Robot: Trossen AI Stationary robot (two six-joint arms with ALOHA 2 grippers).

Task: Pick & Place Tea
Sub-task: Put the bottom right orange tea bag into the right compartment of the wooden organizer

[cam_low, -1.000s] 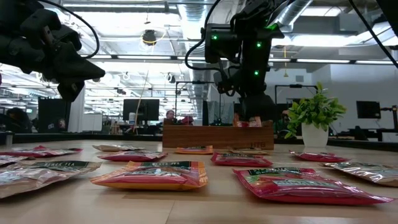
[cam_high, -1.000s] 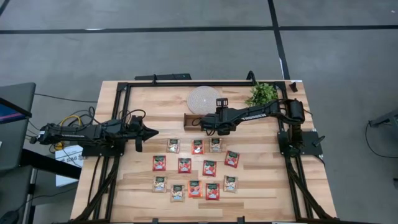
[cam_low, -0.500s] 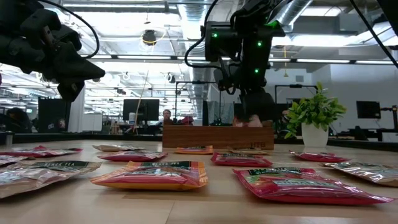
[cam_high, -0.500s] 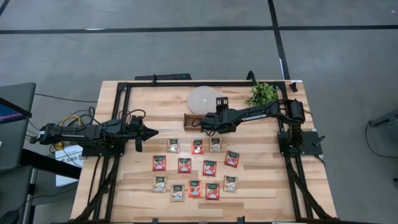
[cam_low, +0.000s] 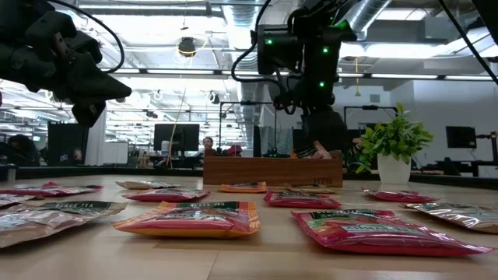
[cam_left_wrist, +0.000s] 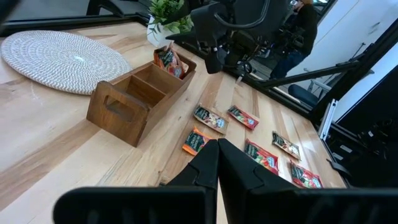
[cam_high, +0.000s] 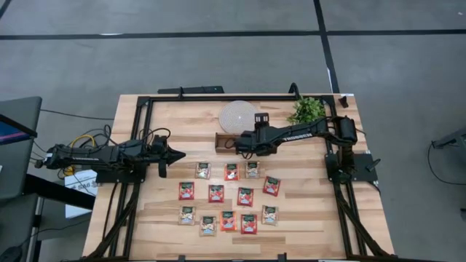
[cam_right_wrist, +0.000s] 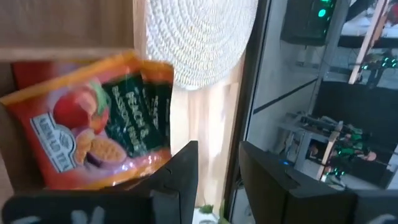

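Several flat tea sachets (cam_high: pixel 229 196), mostly red and some pale, lie in rows on the table in front of the wooden tray (cam_high: pixel 227 140). One orange-red sachet (cam_right_wrist: pixel 93 130) stands tilted in the tray's right end compartment (cam_left_wrist: pixel 166 59), leaning against its wall. My right gripper (cam_right_wrist: pixel 219 168) is open and hovers just over that compartment (cam_high: pixel 242 145), with the sachet beside one finger, not between the two. My left gripper (cam_left_wrist: pixel 217 163) is shut and waits above the table's left side (cam_high: pixel 175 153). My right gripper stands open beside the upper corner of the sachet in the tray (cam_right_wrist: pixel 158 155). The finger (cam_right_wrist: pixel 183 171) overlaps that corner in the wrist view, and I cannot tell whether it touches. The sachet rests in the compartment.
A round woven mat (cam_high: pixel 239 114) lies beyond the tray, and a small potted plant (cam_high: pixel 307 110) stands to its right. A black frame rail (cam_high: pixel 218 97) runs around the table top. Bare wood shows on the near left of the table. People sit in the room beyond.
My right gripper has shifted a little toward the far edge and risen slightly over the tray. The sachet below it now leans tilted in the end compartment.
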